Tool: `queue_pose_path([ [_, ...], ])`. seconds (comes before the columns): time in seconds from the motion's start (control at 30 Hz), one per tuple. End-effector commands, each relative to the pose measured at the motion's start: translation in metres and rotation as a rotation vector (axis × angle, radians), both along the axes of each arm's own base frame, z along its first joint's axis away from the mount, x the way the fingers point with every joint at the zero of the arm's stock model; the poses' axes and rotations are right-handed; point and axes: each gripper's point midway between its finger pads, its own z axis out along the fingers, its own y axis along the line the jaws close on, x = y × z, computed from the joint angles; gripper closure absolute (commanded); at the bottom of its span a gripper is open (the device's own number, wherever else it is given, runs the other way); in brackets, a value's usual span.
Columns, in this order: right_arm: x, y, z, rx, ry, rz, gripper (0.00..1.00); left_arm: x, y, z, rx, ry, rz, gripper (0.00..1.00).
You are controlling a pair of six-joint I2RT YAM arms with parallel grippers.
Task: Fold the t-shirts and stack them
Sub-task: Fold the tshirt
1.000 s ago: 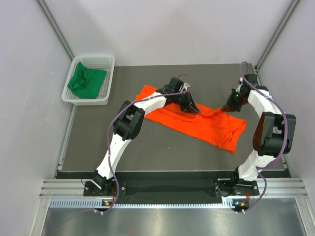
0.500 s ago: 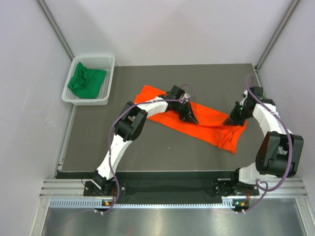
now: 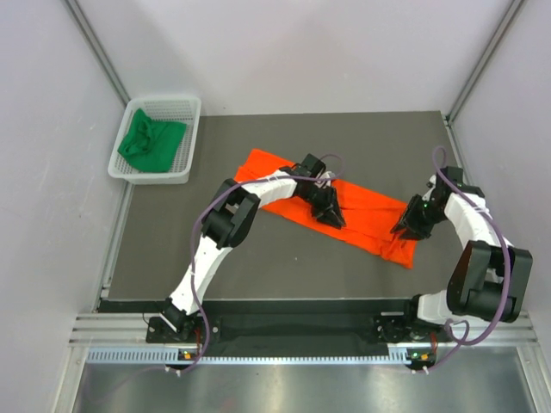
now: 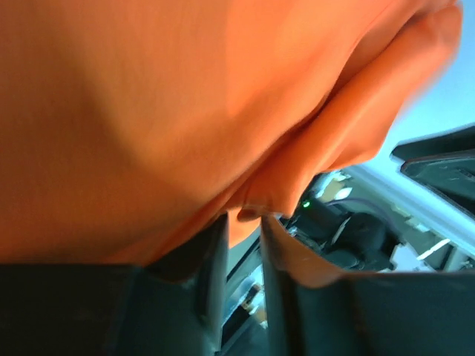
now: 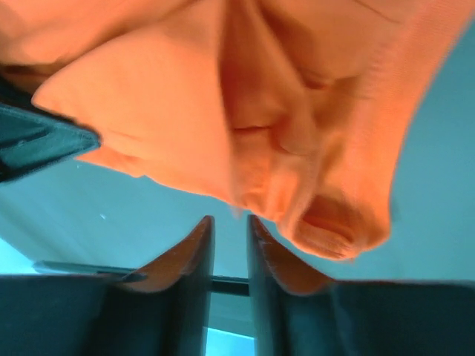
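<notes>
The orange t-shirt (image 3: 366,211) lies as a long folded strip slanting across the middle of the dark table. My left gripper (image 3: 331,217) is low over the strip's middle, and my right gripper (image 3: 405,231) is at its right end. In the left wrist view the jaws (image 4: 245,219) stand nearly closed with orange cloth (image 4: 185,96) loose at the tips. In the right wrist view the jaws (image 5: 230,219) stand nearly closed, and a bunched orange fold (image 5: 297,111) meets their tips. The green t-shirt (image 3: 151,142) lies crumpled in the basket.
The white mesh basket (image 3: 151,176) stands at the table's far left corner. Grey walls close in the table on the left, far and right sides. Bare dark table (image 3: 258,258) lies between the shirt and the arm bases.
Both grippers have moved toward the near edge, drawing the orange shirt's far edge over with them. The strip is now narrower and its right end more bunched.
</notes>
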Motion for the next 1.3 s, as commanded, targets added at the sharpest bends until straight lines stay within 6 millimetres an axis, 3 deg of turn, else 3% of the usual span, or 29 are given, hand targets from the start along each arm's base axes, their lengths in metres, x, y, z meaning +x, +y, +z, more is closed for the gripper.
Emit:
queue_pose_path([
  [0.0, -0.007, -0.017, 0.009, -0.063, -0.019, -0.011, 0.63, -0.003, 0.009, 0.044, 0.001, -0.12, -0.089, 0.69],
  [0.2, -0.024, -0.024, 0.015, -0.12, 0.0, -0.016, 0.42, 0.01, 0.054, 0.061, 0.057, -0.273, -0.146, 0.66],
  [0.27, -0.031, -0.023, 0.01, -0.118, 0.019, -0.012, 0.41, 0.013, 0.076, 0.054, 0.1, -0.294, -0.142, 0.66],
  [0.4, -0.033, -0.028, 0.0, -0.146, 0.032, 0.006, 0.5, 0.043, 0.13, 0.037, 0.146, -0.3, -0.053, 0.69],
  [0.5, -0.033, -0.027, -0.009, -0.136, 0.052, 0.027, 0.52, 0.059, 0.159, 0.025, 0.171, -0.281, -0.002, 0.71],
  [0.77, -0.037, -0.028, -0.032, -0.127, 0.125, 0.04, 0.54, 0.08, 0.19, 0.001, 0.211, -0.256, 0.061, 0.73],
  [0.83, -0.039, -0.029, -0.038, -0.133, 0.151, 0.033, 0.61, 0.083, 0.196, -0.005, 0.227, -0.245, 0.074, 0.73],
  [0.97, -0.055, -0.043, -0.054, -0.21, 0.246, -0.015, 0.88, 0.084, 0.21, -0.017, 0.27, -0.207, 0.099, 0.76],
  [1.03, -0.065, -0.049, -0.057, -0.25, 0.295, -0.037, 0.94, 0.081, 0.217, -0.023, 0.305, -0.187, 0.105, 0.76],
  [1.2, -0.085, -0.058, -0.069, -0.315, 0.39, -0.117, 0.9, 0.077, 0.232, -0.032, 0.35, -0.162, 0.122, 0.76],
  [1.27, -0.08, -0.061, -0.072, -0.323, 0.396, -0.126, 0.9, 0.076, 0.237, -0.036, 0.367, -0.15, 0.124, 0.77],
])
